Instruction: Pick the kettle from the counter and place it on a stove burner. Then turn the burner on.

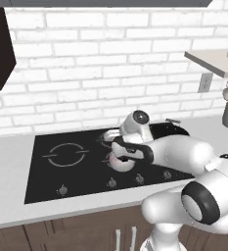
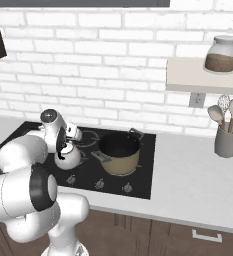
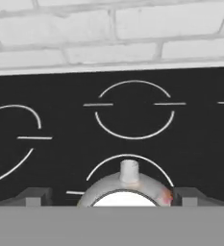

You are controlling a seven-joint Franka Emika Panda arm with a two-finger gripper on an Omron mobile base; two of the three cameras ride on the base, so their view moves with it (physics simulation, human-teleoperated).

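Closest to me, the row of small grey knobs (image 2: 99,184) along the stove's (image 1: 42,188) front edge looks untouched, so turning the burner on is, I'd judge, the part left to do. Just behind them the kettle (image 2: 68,157) sits on the black glass over a small burner ring (image 3: 129,162), beside the tan pot (image 2: 119,152); the gripper (image 3: 111,196) straddles it with fingers spread wide, holding nothing. No brand, label or writing can be read.
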